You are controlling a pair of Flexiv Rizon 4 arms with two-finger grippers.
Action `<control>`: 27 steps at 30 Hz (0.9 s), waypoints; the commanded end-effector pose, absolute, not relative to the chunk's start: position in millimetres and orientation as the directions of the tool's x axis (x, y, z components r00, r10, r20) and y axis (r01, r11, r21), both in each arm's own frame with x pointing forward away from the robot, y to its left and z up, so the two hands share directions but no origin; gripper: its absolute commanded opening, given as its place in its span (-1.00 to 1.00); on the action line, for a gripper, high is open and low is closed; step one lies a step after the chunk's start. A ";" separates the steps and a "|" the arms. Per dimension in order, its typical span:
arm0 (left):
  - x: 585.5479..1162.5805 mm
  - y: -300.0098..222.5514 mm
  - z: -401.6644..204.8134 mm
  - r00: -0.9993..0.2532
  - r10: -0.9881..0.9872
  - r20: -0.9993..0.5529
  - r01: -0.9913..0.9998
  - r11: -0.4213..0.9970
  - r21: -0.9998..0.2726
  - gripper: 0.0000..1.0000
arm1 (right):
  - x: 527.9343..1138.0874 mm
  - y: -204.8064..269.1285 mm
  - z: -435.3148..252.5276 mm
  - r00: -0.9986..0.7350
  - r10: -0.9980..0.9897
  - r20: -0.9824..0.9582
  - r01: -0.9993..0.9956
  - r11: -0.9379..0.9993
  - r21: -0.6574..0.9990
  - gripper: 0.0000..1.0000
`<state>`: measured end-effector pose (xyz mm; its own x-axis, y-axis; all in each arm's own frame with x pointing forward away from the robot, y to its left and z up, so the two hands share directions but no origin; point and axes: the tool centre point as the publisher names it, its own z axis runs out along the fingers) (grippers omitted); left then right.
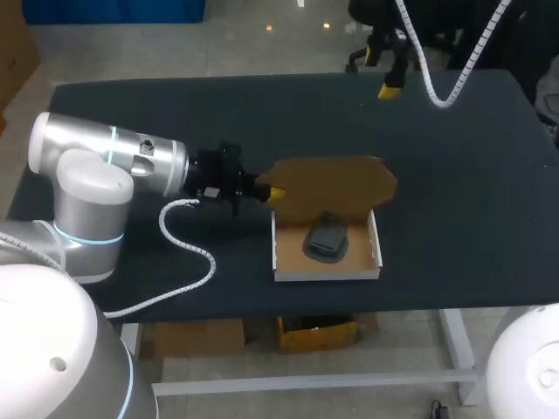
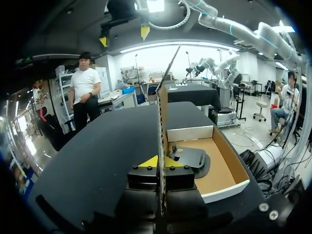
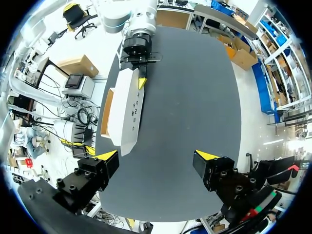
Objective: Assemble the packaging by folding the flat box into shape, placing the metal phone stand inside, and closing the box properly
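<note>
Table (image 1: 454, 175): box (image 1: 325, 272) sits just 5 o'clock of centre, tray formed, white outside. Lid flap (image 1: 332, 183) stands up off its 12 o'clock wall. Thin card, so likely light and creases easily; hold it by an edge, not mid-panel. Metal phone stand (image 1: 327, 237) lies in the tray, probably dense and rigid. My left claw (image 1: 274, 193) pinches the flap's 9 o'clock edge, card between both tips. My right claw (image 1: 382, 72) hangs spread, holding nothing, near the table's 1 o'clock edge.
</note>
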<state>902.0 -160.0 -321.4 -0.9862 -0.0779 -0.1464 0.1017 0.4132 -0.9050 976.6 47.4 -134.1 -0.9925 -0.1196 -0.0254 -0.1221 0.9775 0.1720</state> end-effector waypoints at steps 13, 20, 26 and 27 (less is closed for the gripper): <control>897.2 -158.5 -323.7 -0.982 -0.094 -0.163 0.110 0.415 -0.903 -1.00 | 974.6 53.3 -134.9 -0.997 -0.069 -0.035 -0.073 0.987 0.142 1.00; 897.2 -158.5 -323.7 -0.982 -0.094 -0.163 0.110 0.415 -0.903 -1.00 | 972.7 60.7 -137.4 -0.997 -0.050 -0.057 -0.056 0.992 0.115 1.00; 897.2 -158.5 -323.7 -0.982 -0.094 -0.163 0.110 0.415 -0.903 -1.00 | 974.9 67.7 -145.5 -0.997 -0.035 -0.075 -0.044 0.992 0.116 1.00; 897.2 -158.5 -323.7 -0.982 -0.094 -0.163 0.110 0.415 -0.903 -1.00 | 976.1 70.7 -148.4 -0.997 -0.034 -0.076 -0.043 0.992 0.118 1.00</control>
<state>897.5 -158.3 -322.4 -0.9824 -0.0935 -0.1616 0.1086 0.4177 -0.9021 976.1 68.2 -141.5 -0.9971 -0.0371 -0.0664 -0.0447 0.9921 0.1169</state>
